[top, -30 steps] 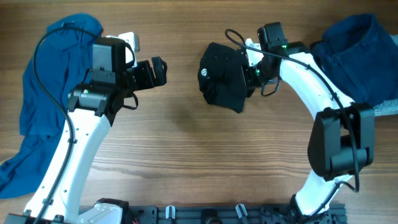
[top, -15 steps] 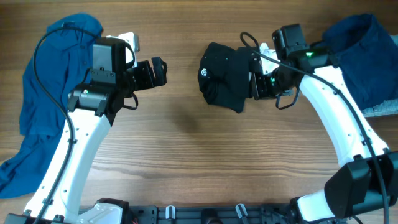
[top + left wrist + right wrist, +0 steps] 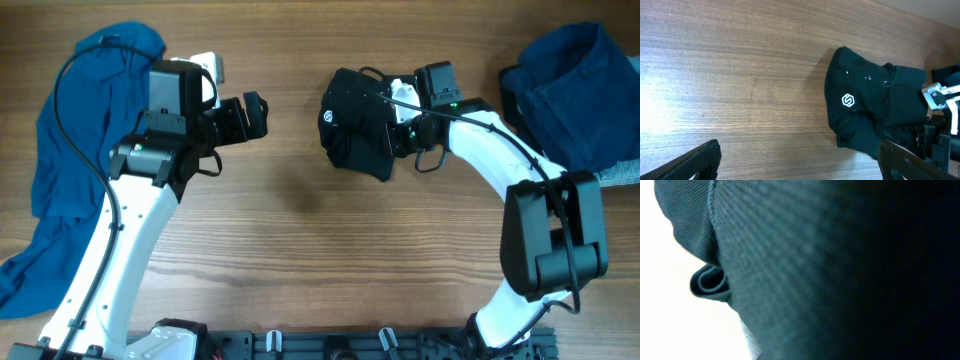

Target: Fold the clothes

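black top [image 3: 355,125] bunched on the worktop [image 3: 300,230], middle, toward the far edge. my right gripper [image 3: 405,132] pressed together at its right side; can't tell if cloth is pinched. my left gripper [image 3: 256,115] spread wide, apart from it, nearer the left edge.

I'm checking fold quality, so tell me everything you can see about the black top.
The black top is a soft, knit-looking garment bunched into a compact, uneven bundle on the wooden table. A small white hexagonal logo faces up near its left edge. The right gripper is shut on its right edge; nothing else touches it.
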`<state>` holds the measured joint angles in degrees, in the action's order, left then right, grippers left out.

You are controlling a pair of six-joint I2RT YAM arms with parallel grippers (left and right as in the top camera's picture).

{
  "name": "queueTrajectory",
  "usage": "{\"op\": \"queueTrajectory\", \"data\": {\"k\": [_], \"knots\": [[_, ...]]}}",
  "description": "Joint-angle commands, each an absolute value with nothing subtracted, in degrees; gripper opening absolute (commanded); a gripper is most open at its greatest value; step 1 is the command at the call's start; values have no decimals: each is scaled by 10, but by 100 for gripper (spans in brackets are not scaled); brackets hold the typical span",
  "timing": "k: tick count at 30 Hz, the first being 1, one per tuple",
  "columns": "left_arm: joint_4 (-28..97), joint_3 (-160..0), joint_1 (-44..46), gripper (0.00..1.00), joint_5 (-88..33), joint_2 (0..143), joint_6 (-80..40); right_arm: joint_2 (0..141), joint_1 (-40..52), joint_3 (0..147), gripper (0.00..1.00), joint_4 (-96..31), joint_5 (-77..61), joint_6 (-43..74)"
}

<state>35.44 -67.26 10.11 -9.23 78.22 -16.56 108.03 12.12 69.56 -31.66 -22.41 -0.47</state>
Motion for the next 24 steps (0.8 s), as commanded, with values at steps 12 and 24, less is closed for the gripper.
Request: {"op": "queueTrajectory", "data": {"k": [12, 24], "knots": [[357, -671, 100, 100, -75, 788, -152, 926, 120, 695, 4, -505, -210, 19], [358, -671, 99, 100, -69, 788, -151, 948, 116, 643, 11, -481, -180, 25]]}}
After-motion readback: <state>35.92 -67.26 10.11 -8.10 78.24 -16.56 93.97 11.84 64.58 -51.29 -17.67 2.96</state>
